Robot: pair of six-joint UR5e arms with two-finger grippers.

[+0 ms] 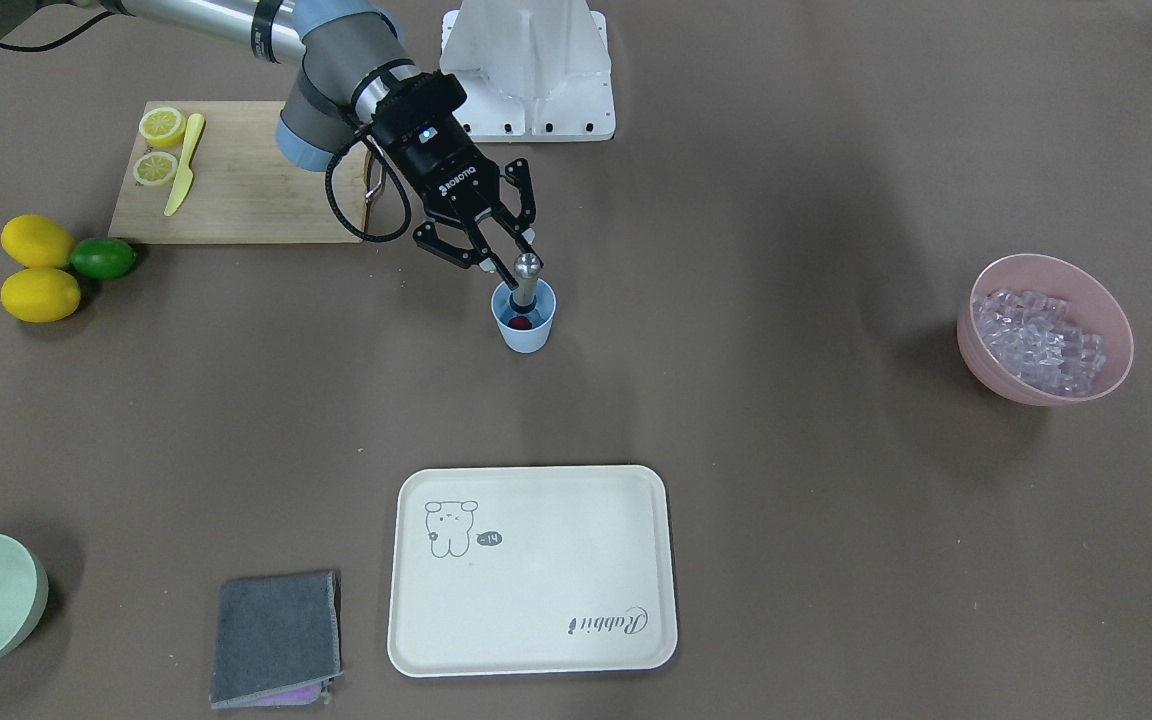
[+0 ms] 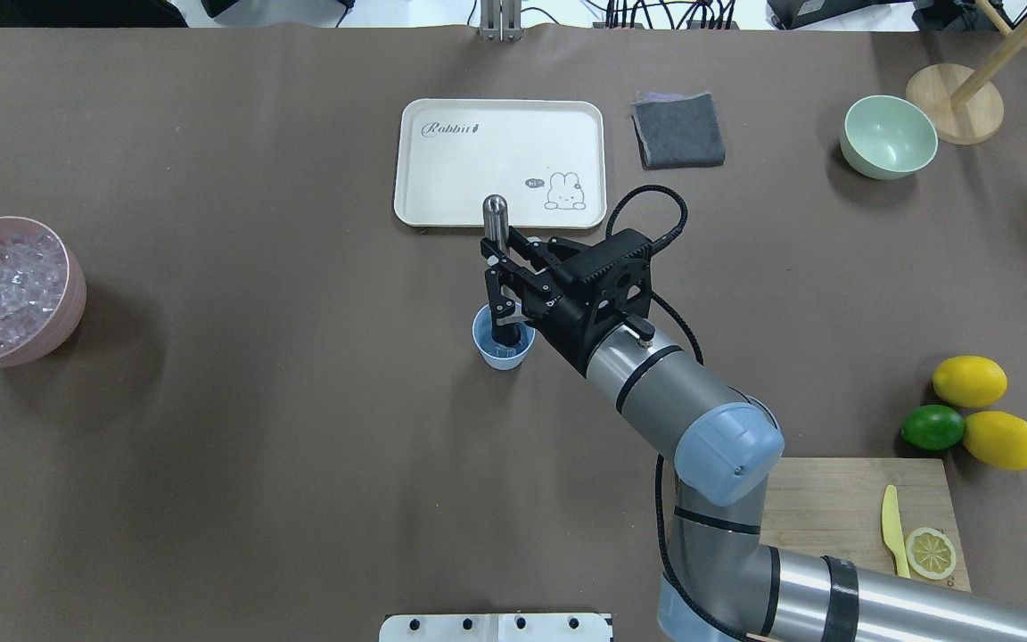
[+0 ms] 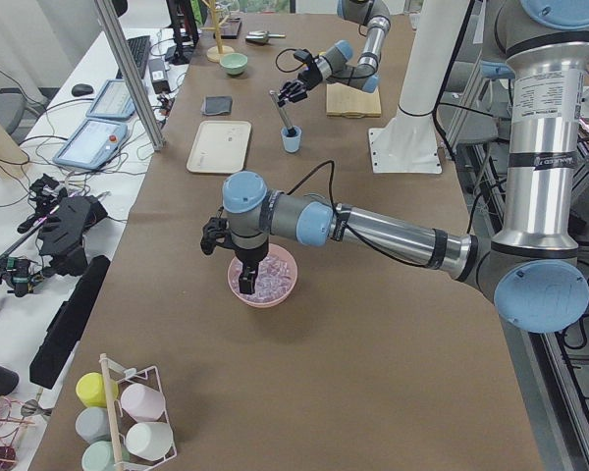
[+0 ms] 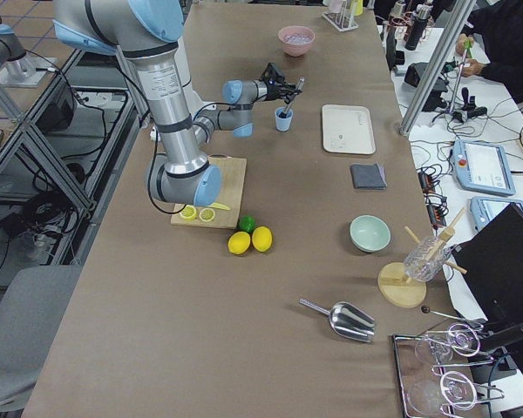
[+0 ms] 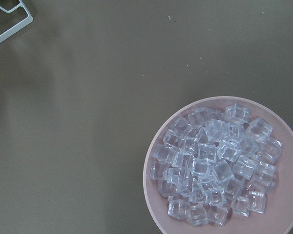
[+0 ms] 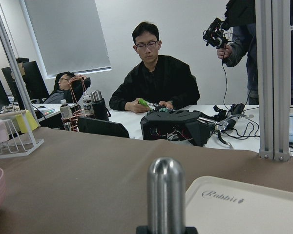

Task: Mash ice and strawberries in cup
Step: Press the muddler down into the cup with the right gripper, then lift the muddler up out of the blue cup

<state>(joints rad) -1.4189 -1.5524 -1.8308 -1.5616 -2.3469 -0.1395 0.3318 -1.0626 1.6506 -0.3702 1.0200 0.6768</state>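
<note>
1 strawberry [image 1: 519, 322] sits in the cup [image 1: 526, 340] under the muddler [image 1: 526, 272] the right fingers [image 1: 451, 247] pinch; ice [image 1: 1036, 340] fills the pink bowl [image 1: 984, 368]

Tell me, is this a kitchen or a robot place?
Probably a robot lab, not a kitchen: two silver-and-blue metal robot arms work at a long brown-covered table, with white control tablets and people at desks beside it.

Silver-grey tubular right arm [image 2: 656, 392] with pale blue joint caps, black collar bands, black two-finger gripper [image 1: 506, 255] lettered ROBOTIQ in white, looped black cable [image 2: 654, 188], white bolted base [image 1: 528, 70], left arm [image 3: 373, 228] alike
</note>
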